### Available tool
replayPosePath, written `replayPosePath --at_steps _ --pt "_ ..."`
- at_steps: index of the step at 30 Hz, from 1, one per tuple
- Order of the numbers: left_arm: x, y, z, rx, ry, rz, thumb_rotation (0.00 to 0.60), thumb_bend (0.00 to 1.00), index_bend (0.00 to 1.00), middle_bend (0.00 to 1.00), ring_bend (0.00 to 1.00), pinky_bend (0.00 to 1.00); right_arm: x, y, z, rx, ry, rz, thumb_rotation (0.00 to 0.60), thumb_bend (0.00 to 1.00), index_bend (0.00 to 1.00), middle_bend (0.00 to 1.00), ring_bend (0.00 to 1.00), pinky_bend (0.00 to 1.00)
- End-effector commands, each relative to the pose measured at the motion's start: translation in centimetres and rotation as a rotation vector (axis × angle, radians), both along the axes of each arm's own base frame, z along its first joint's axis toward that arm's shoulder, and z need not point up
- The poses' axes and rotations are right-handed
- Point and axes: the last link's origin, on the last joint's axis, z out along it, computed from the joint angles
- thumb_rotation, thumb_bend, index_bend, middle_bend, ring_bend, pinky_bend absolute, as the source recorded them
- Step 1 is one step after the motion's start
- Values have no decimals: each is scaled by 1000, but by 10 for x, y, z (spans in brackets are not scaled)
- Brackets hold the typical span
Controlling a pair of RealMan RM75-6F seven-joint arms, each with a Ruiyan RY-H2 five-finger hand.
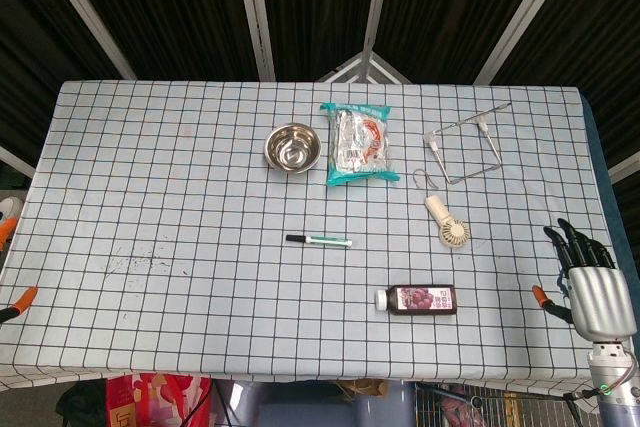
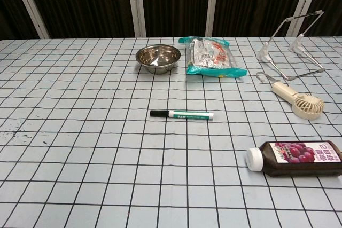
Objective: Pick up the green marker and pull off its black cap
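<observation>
**A long reach with things in the way**

My right hand point(image 1: 592, 282) hangs off the counter's point(image 1: 150, 167) right edge, fingers apart, holding nothing; my left hand's fingertips show at the left edge. Between it and the marker point(image 1: 320, 240) lie the dark bottle point(image 1: 418, 299) and the small fan point(image 1: 450, 224), which a low sweep could knock. The marker lies flat mid-counter, black cap point(image 1: 296, 238) pointing left; a clumsy pinch may roll it.

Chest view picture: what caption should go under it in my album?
Green marker with black cap lying untouched on the checked tablecloth, near a steel bowl.
</observation>
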Motion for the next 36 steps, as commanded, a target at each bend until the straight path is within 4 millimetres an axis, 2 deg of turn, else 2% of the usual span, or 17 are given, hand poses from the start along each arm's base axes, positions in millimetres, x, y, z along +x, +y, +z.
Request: replayPosePath --at_steps 1,9,15,27,31,36 --pt "0 0 1 11 -7 0 600 330 51 0 0 0 2 -2 0 -3 -5 1 600 250 151 90 153 191" --pt "-5 -5 6 27 -9 6 600 330 51 0 0 0 7 -4 -3 9 -2 7 600 250 167 90 153 191" --pt "4 -3 15 45 -24 -19 600 330 51 0 0 0 11 -5 -4 10 -25 6 600 250 178 90 153 191" --pt "13 -9 16 31 -10 -14 600 330 61 0 0 0 16 -8 -4 28 -23 3 600 250 179 86 153 191" --pt "19 -8 21 55 -31 -35 600 330 61 0 0 0 28 -12 -7 29 -51 24 600 250 192 83 151 191" --pt "20 -7 24 58 -34 -30 600 330 61 0 0 0 56 -23 -18 90 -71 37 600 250 212 78 139 190"
